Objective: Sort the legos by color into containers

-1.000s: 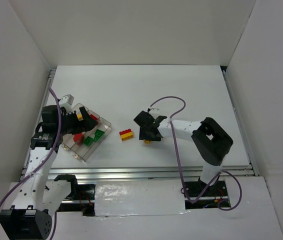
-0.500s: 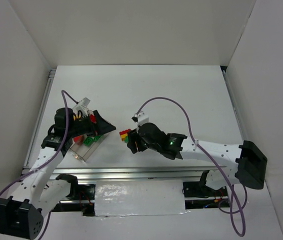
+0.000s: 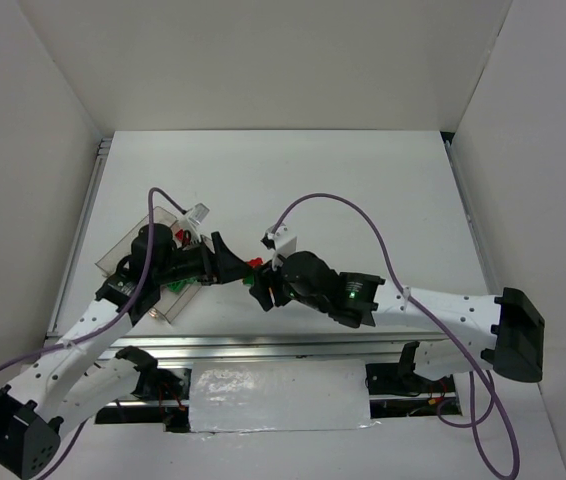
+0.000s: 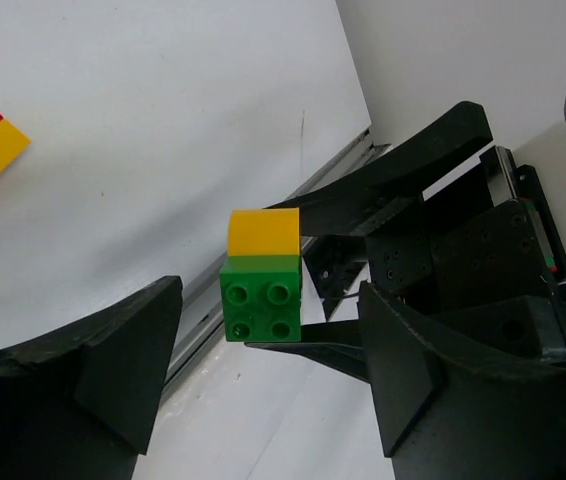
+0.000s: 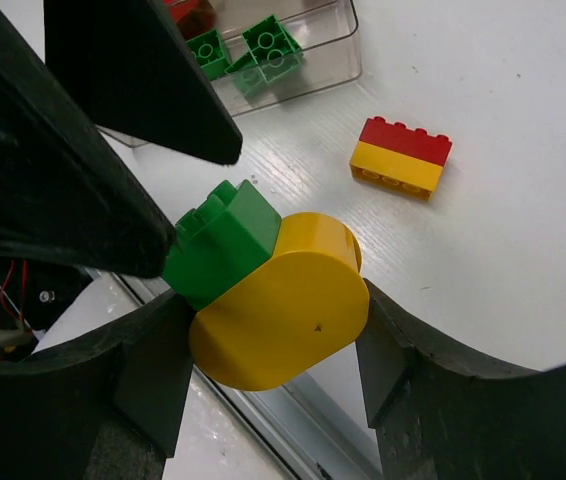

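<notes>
My right gripper [image 5: 273,300] is shut on a rounded yellow brick [image 5: 283,320] with a green brick [image 5: 228,240] stuck to it, held above the table. It shows in the top view too [image 3: 261,288]. My left gripper [image 4: 271,300] is open, its fingers either side of that green brick [image 4: 261,298] with gaps; in the top view [image 3: 231,272] it faces the right gripper. A red-and-yellow brick [image 5: 401,157] lies on the table, partly hidden in the top view [image 3: 255,262]. The clear tray [image 5: 335,72] holds green bricks [image 5: 263,45] and a red one [image 5: 188,12].
The tray [image 3: 123,250] sits at the left of the table, under my left arm. The metal rail of the table's near edge [image 3: 293,345] runs just below both grippers. White walls stand round the table.
My left gripper has swung right from the tray to meet the right gripper. The right arm reached left, took hold of the yellow-and-green piece and lifted it.
</notes>
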`<state>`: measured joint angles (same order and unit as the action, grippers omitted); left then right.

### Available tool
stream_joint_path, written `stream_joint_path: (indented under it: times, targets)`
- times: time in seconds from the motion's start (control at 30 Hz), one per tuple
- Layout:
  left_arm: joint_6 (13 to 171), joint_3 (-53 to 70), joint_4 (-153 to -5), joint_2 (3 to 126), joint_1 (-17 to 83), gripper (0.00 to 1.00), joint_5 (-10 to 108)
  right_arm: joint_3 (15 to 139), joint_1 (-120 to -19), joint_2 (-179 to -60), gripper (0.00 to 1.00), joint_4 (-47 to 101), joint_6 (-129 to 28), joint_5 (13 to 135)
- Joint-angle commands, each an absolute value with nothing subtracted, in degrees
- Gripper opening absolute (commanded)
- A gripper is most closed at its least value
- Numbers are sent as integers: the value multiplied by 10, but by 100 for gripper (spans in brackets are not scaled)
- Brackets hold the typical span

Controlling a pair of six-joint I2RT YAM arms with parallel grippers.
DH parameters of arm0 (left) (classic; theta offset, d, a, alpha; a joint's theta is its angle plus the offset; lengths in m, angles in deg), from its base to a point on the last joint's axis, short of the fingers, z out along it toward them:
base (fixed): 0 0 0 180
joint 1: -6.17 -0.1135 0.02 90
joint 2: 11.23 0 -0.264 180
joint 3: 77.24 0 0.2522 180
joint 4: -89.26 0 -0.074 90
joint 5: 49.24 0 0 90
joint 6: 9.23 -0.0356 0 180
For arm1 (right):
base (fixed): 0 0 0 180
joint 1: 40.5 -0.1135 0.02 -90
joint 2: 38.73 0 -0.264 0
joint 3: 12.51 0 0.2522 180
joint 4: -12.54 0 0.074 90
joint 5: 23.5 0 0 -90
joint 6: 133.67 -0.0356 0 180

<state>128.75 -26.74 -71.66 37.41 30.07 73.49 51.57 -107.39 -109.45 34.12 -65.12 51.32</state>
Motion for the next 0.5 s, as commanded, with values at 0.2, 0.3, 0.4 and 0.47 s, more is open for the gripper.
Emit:
stream_joint_path:
  times: [0.2,0.3,0.4,0.47]
  targets:
    - [1298,-272,-743,397,346,67,684,558,-1091,-1085,0,343,-647,445]
    - [1302,-279,-760,405,345,51,692,556,-1091,-1077,0,339,-643,455]
    - [1304,-280,-790,410,345,7,704,555,-1094,-1076,2,336,-641,467]
    - [1306,-280,-802,408,346,0,708,544,-1095,-1072,35,331,-642,475]
